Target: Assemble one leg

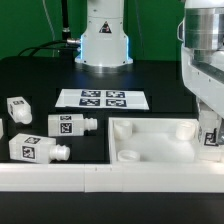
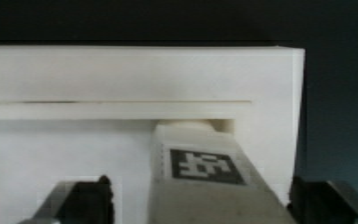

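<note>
Ext. view, L to R: four spare legs (image 1: pixel 42 135) lie on the black table (image 1: pixel 40 75); marker board (image 1: pixel 103 98) mid; square panel (image 1: pixel 155 143) at R. Gripper (image 1: pixel 212 140) over panel's R corner, jaws spread wide either side of the leg (image 2: pixel 208 160), pads not visibly touching it. Leg's peg end meets the panel.

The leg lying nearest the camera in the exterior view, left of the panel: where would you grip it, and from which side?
Probably best to take the leg by its blocky middle, jaws across the two long flat sides, coming straight down. It lies flat, peg toward the panel, so its top is open and the peg end stays free.
</note>
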Tool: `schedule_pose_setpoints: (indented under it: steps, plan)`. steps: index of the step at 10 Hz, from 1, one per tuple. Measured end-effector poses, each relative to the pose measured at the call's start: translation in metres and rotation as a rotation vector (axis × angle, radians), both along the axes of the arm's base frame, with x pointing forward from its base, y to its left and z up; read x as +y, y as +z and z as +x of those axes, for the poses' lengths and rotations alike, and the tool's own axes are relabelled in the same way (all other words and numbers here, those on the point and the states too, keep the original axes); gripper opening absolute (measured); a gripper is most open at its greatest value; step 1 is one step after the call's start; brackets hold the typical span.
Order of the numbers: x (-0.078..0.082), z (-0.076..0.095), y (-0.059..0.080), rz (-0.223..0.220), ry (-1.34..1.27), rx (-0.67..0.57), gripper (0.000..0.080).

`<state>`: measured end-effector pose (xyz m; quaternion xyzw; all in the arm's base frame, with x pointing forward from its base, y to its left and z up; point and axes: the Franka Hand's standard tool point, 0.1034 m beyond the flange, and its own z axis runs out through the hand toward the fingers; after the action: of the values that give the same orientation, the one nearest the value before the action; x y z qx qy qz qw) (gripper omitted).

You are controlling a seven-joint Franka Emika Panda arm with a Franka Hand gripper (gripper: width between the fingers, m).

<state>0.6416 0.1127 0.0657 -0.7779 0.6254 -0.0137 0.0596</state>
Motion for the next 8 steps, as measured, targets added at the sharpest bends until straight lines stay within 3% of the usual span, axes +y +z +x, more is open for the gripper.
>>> schedule_pose_setpoints:
  steps: [2,6,7,8]
  plan:
    - [0.01,-0.0058,-0.0031,-0.028,0.306,-0.001,0.064]
    - [0.0065,-0.0048,-0.0025,-0.062,0.578,-0.019,0.0649]
    - [0.0042,-0.0028,-0.0006,-0.117,0.833,-0.024,0.0649]
    - [0.0027,-0.0032,-0.0018,-0.143,1.01,-0.025,0.0649]
